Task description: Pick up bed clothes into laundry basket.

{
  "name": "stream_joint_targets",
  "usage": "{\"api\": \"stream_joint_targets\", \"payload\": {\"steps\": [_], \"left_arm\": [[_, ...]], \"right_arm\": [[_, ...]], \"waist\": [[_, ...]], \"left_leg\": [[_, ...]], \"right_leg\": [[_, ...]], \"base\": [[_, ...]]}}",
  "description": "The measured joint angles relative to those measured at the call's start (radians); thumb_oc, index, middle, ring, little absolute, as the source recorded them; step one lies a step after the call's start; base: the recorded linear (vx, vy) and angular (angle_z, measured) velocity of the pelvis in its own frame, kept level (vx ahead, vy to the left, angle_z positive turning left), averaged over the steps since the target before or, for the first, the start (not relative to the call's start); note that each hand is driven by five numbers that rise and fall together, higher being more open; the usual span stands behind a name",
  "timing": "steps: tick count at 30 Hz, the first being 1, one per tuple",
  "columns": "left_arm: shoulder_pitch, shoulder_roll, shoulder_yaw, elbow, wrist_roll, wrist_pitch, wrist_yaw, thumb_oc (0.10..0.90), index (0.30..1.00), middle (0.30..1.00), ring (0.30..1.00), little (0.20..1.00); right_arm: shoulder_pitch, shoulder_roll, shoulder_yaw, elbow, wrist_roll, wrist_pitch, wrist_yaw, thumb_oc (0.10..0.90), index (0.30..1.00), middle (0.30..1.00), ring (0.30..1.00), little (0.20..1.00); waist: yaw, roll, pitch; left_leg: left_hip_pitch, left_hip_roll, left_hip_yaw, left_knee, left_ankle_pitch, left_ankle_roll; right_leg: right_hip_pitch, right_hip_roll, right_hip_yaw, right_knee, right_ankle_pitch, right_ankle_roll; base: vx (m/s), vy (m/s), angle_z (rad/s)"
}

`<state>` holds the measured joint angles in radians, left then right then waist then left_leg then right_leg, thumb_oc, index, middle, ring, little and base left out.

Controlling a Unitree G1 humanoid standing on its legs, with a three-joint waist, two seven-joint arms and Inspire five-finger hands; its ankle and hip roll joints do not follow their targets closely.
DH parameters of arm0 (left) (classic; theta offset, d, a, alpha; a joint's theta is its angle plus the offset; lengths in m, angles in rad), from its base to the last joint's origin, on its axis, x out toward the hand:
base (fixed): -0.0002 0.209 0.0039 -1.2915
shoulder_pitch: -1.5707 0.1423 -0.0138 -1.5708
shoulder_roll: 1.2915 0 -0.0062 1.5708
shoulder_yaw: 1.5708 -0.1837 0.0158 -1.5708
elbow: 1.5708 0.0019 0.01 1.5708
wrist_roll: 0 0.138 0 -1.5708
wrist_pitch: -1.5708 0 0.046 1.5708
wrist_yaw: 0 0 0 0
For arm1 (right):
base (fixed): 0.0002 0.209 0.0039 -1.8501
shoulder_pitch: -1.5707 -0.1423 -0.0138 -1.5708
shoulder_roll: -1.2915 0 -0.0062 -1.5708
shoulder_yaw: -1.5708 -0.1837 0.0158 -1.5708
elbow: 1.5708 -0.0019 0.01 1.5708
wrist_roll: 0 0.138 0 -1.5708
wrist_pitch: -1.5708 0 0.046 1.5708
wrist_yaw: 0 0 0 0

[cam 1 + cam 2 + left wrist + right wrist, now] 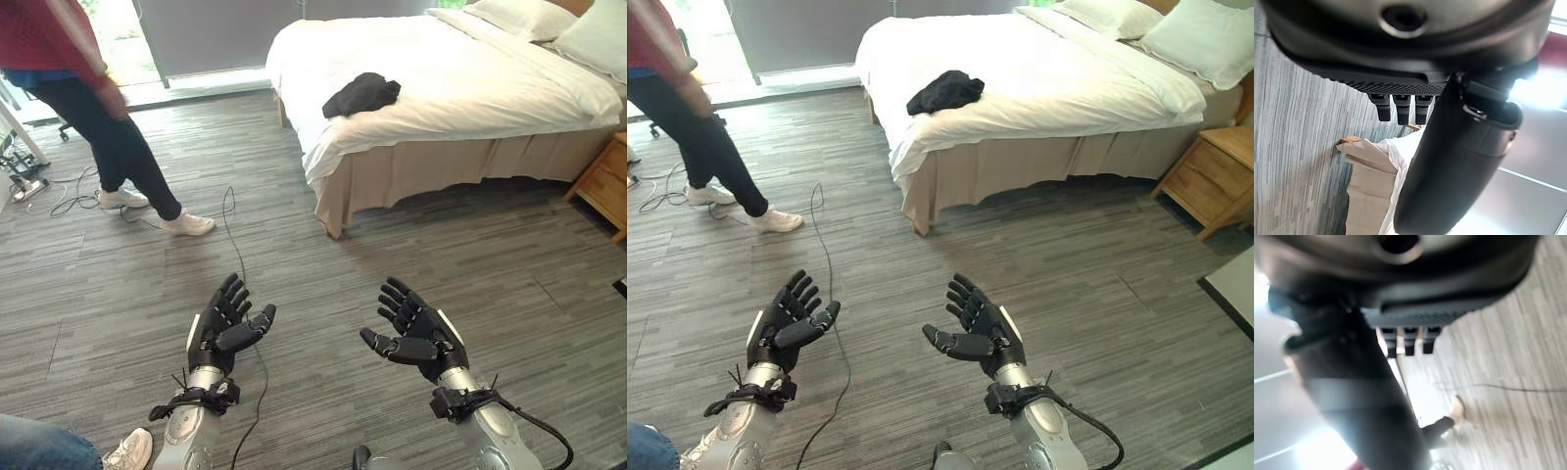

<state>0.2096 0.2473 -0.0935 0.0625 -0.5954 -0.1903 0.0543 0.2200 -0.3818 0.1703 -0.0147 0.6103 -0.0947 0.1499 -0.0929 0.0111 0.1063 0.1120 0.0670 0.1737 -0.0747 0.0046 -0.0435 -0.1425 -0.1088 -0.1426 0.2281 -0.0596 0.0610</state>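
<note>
You are looking across a grey wood-plank floor toward a bed with white bedding and a beige skirt, which stands at the far right of the room. 2 white pillows lie at its head, and a wooden nightstand stands just beside it on the right.

At the far left a person in a red top, dark trousers and white shoes stands on the floor, well apart from the bed. Another person's blue-clad leg and white shoe show at the lower left corner, near your left arm.

The thing you are after, the black garment, lies bunched on top of the white bedding near the foot corner of the bed closest to you. Nothing touches it.

Both of your hands hang over the floor in the foreground, well apart from the bed and from the garment. Your left hand has its palm turned inward, its fingers spread and nearly straight, and it holds nothing. Your right hand mirrors it, fingers loosely extended with the thumb pointing toward the left hand, and it is empty as well.
</note>
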Motion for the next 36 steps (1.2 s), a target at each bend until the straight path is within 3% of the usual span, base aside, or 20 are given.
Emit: {"api": "stream_joint_targets", "payload": {"steps": [8,9,14,18,26,30,31,32,33,34,35,36], "left_arm": [[0.005,-0.005,-0.007,0.000,0.009,0.000,-0.001,0.800,0.900,0.900,0.900,0.900],[0.005,-0.008,-0.012,0.000,0.009,0.000,-0.002,0.800,0.900,0.900,0.900,0.900],[0.040,-0.006,0.043,0.008,0.029,0.006,0.012,0.800,0.900,0.900,0.900,0.900],[0.050,0.000,0.072,0.017,0.016,0.012,0.044,0.800,0.900,0.900,0.900,0.900],[0.000,-0.002,0.019,0.014,0.011,0.020,0.033,0.800,0.900,0.900,0.900,0.900],[-0.023,0.004,0.017,0.017,0.016,0.026,0.026,0.800,0.900,0.900,0.900,0.900],[-0.044,0.006,0.015,0.028,0.025,0.027,0.027,0.800,0.900,0.900,0.900,0.900],[-0.053,0.008,0.015,0.038,0.034,0.028,0.027,0.800,0.900,0.900,0.900,0.900],[-0.051,0.013,0.015,0.059,0.050,0.038,0.029,0.800,0.900,0.900,0.900,0.900],[-0.050,0.015,0.016,0.061,0.050,0.039,0.029,0.800,0.900,0.900,0.900,0.900],[-0.050,0.025,0.017,0.062,0.050,0.040,0.029,0.800,0.900,0.900,0.900,0.900],[-0.059,0.040,0.023,0.051,0.050,0.039,0.028,0.800,0.900,0.900,0.900,0.900]], "right_arm": [[0.016,0.000,0.005,0.000,-0.012,0.002,-0.001,0.800,0.900,0.900,0.900,0.900],[0.016,0.000,-0.019,0.000,-0.021,0.002,-0.004,0.800,0.900,0.900,0.900,0.900],[-0.002,0.017,-0.096,0.106,-0.076,0.001,-0.139,0.800,0.900,0.900,0.900,0.900],[0.000,-0.031,-0.123,0.124,-0.105,0.004,-0.159,0.800,0.900,0.900,0.900,0.900],[-0.006,0.003,-0.136,0.123,-0.092,0.004,-0.163,0.800,0.900,0.900,0.900,0.900],[-0.045,0.014,-0.097,0.122,-0.083,0.004,-0.154,0.800,0.900,0.900,0.900,0.900],[-0.063,0.028,-0.071,0.122,-0.083,0.004,-0.153,0.800,0.900,0.900,0.900,0.900],[-0.075,0.025,-0.065,0.121,-0.083,0.005,-0.153,0.800,0.900,0.900,0.900,0.900],[-0.073,0.033,-0.033,0.122,-0.083,0.010,-0.141,0.800,0.900,0.900,0.900,0.900],[-0.071,0.036,-0.028,0.122,-0.082,0.010,-0.136,0.800,0.900,0.900,0.900,0.900],[-0.061,0.041,-0.009,0.114,-0.081,0.010,-0.121,0.800,0.900,0.900,0.900,0.900],[-0.056,0.041,-0.003,0.106,-0.080,0.011,-0.105,0.800,0.900,0.900,0.900,0.900]], "waist": [[0.000,0.005,-0.017],[-0.002,0.024,-0.032],[0.032,0.025,-0.039],[0.037,0.029,-0.033],[0.040,0.039,0.005],[0.024,0.028,0.057],[0.027,0.015,0.097],[0.030,0.014,0.122],[0.023,0.019,0.129],[0.020,0.020,0.131],[0.013,0.016,0.132],[0.005,0.006,0.134]], "left_leg": [[0.016,0.008,0.016,0.000,0.000,0.003],[0.025,0.019,0.016,0.000,-0.002,0.006],[-0.035,0.023,0.007,0.037,-0.006,0.012],[-0.035,0.023,0.005,0.051,-0.014,0.026],[-0.030,0.011,-0.012,0.053,-0.016,0.027],[-0.054,-0.049,-0.029,0.073,-0.030,0.052],[-0.055,-0.093,-0.045,0.114,-0.071,0.107],[-0.052,-0.088,-0.048,0.128,-0.073,0.116],[-0.030,-0.095,-0.048,0.138,-0.090,0.091],[-0.027,-0.095,-0.049,0.140,-0.091,0.093],[-0.026,-0.098,-0.057,0.138,-0.094,0.096],[-0.046,-0.099,-0.070,0.138,-0.095,0.098]], "right_leg": [[0.056,0.019,0.016,-0.108,0.063,-0.002],[0.073,0.033,0.022,-0.136,0.075,-0.004],[0.025,0.037,0.033,-0.135,0.081,-0.007],[0.027,0.038,0.040,-0.143,0.086,-0.010],[0.040,0.025,0.032,-0.132,0.090,-0.005],[-0.049,-0.029,0.046,0.031,0.042,0.018],[-0.112,-0.065,0.065,0.180,0.041,0.026],[-0.142,-0.078,0.066,0.257,0.045,0.034],[-0.167,-0.092,0.068,0.339,0.073,0.038],[-0.174,-0.095,0.067,0.351,0.080,0.038],[-0.217,-0.097,0.066,0.381,0.050,0.059],[-0.242,-0.088,0.072,0.331,0.037,0.077]], "base": [[0.00,0.016,-0.09],[0.00,0.000,0.00],[-0.02,-0.123,-0.03],[-0.02,-0.070,-0.10],[0.01,0.105,0.04],[0.04,0.259,0.03],[0.15,0.202,-0.22],[0.21,0.102,-0.31],[0.30,0.014,-0.20],[0.36,-0.048,-0.11],[0.47,-0.104,0.05],[0.52,-0.119,0.17]]}}
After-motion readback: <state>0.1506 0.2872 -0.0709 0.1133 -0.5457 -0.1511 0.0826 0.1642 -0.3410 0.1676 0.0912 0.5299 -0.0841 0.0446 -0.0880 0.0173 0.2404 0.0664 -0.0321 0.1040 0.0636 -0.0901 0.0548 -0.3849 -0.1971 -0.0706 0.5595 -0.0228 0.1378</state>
